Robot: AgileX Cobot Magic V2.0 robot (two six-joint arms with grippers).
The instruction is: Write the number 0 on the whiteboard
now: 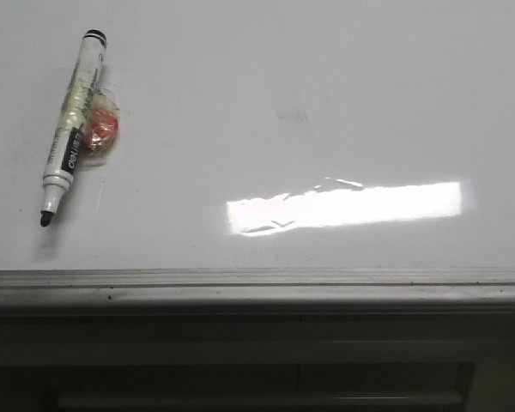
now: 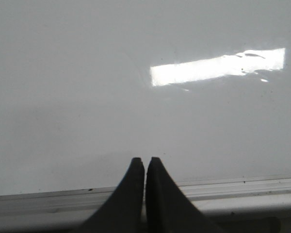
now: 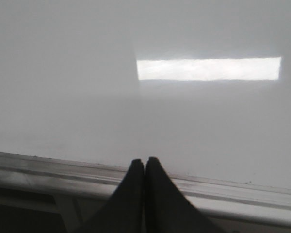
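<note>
Front view: whiteboard (image 1: 257, 103) bare, no 0 drawn, only faint grey smudge (image 1: 292, 112). Uncapped marker (image 1: 72, 129) lies at left, untouched. Left gripper (image 2: 145, 160) and right gripper (image 3: 145, 160) clenched, empty, near board edge. Pickup, writing all remain.

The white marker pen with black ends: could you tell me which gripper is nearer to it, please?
Likely the left. The marker lies far left on the glossy whiteboard; left gripper and right gripper both sit at its near edge.
</note>
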